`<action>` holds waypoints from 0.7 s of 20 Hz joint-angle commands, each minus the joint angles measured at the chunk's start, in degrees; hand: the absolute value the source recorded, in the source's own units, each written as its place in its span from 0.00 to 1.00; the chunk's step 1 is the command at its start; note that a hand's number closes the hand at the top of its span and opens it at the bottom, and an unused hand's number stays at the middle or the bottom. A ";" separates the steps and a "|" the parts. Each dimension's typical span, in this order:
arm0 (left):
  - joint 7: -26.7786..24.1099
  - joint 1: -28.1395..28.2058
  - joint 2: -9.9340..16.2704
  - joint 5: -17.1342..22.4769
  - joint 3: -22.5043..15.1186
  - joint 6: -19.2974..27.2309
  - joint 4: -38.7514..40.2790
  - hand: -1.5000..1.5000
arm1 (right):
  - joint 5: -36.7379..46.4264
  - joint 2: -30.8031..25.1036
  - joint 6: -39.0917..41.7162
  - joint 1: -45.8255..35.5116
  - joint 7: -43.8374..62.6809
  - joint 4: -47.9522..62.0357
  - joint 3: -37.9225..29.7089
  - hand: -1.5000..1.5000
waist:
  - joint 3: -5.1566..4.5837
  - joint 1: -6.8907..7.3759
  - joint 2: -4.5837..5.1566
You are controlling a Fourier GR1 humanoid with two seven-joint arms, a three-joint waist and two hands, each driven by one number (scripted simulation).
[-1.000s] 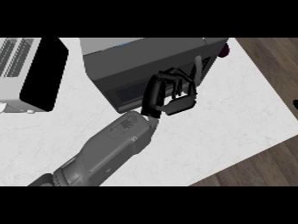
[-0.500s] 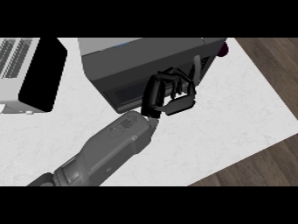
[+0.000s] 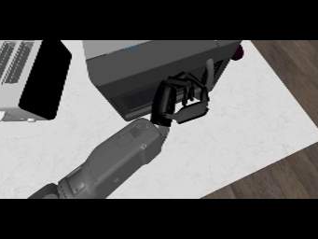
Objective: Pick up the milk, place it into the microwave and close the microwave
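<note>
Against the microwave [image 3: 148,70] door, left robot hand [image 3: 180,100] with fingers curled, apparently empty. Microwave at the counter's [image 3: 258,116] far side, seemingly shut; milk not visible. Far left, a toaster.

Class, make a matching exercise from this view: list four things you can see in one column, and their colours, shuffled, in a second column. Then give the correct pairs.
Things:
1. microwave
2. counter top
3. floor
4. left hand

Colours:
A. brown wood
B. black
C. dark grey
D. white with faint veins

Pairs: 1-C, 2-D, 3-A, 4-B
</note>
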 commanded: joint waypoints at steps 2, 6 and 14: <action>0.97 -3.22 0.01 1.95 1.36 -1.19 4.50 1.00 | -2.20 -0.80 1.36 -0.54 0.91 -1.01 0.98 0.00 | -0.11 -0.58 0.87; 1.13 -4.46 0.01 2.86 1.27 -1.16 4.78 1.00 | -4.03 -1.86 2.49 -1.20 1.68 -0.64 1.25 0.00 | -0.02 -0.30 1.13; -0.51 -4.87 0.01 4.03 0.63 -0.94 5.76 1.00 | -6.49 -3.22 3.19 -0.71 3.02 -0.85 1.10 0.00 | 0.00 -0.70 0.76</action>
